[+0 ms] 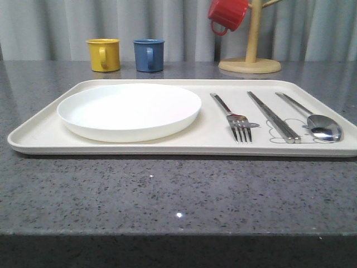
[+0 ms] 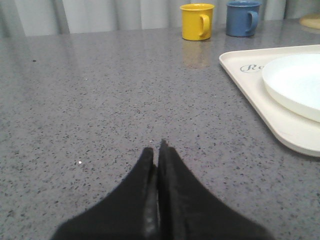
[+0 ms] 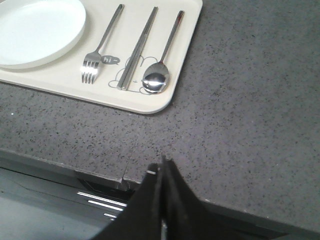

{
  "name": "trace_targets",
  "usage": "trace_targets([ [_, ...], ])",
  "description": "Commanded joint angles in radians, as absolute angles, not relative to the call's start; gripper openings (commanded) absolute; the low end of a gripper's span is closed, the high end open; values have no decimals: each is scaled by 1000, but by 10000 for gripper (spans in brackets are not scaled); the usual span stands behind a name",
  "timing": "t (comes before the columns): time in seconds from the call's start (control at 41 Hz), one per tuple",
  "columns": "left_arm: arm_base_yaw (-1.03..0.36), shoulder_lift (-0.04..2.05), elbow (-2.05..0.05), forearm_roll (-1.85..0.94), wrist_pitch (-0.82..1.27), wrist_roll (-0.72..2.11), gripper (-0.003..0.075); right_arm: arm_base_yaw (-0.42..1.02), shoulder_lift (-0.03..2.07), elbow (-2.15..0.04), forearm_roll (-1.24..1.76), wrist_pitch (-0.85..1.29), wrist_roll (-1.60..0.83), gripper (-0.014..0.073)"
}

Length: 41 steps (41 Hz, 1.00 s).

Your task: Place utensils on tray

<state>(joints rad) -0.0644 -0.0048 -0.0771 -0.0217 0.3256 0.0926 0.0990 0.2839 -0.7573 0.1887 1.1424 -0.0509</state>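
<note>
The cream tray (image 1: 44, 131) lies across the grey table. On it rest the round white plate (image 1: 129, 110) at the left, then the fork (image 1: 234, 118), the chopsticks (image 1: 273, 116) and the spoon (image 1: 315, 120) side by side at the right. The right wrist view has the same tray (image 3: 150, 102), plate (image 3: 35, 30), fork (image 3: 102, 47), chopsticks (image 3: 137, 50) and spoon (image 3: 162, 62). My left gripper (image 2: 157, 150) is shut and empty over bare table, left of the tray (image 2: 280, 125) and plate (image 2: 295, 82). My right gripper (image 3: 161, 167) is shut and empty at the table's front edge.
A yellow mug (image 1: 104, 54) and a blue mug (image 1: 149, 54) stand behind the tray. A red mug (image 1: 227, 14) hangs on a wooden mug tree (image 1: 251, 56) at the back right. Grey curtains close off the back.
</note>
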Motion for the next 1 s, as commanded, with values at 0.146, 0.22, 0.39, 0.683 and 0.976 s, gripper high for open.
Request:
trace_targets([
  [0.146,-64,-27,-21,-8,52,65,-20,94,297,-779,189,1067,-51,-67],
  [0.22,-64,-27,19,-8,-17,65,-20,94,297,-779,189,1067,-51,-67],
  [0.39,-77,-27,22,-8,-16,65,-20,94,297,-779,189,1067,-51,-67],
  [0.683,-82,-27,22,-8,-49,65,-20,94,297,-779,189,1067,-51,-67],
  [0.976,-82,-27,22,-8,-49,65,-20,94,297,-779,189,1067,-51,-67],
])
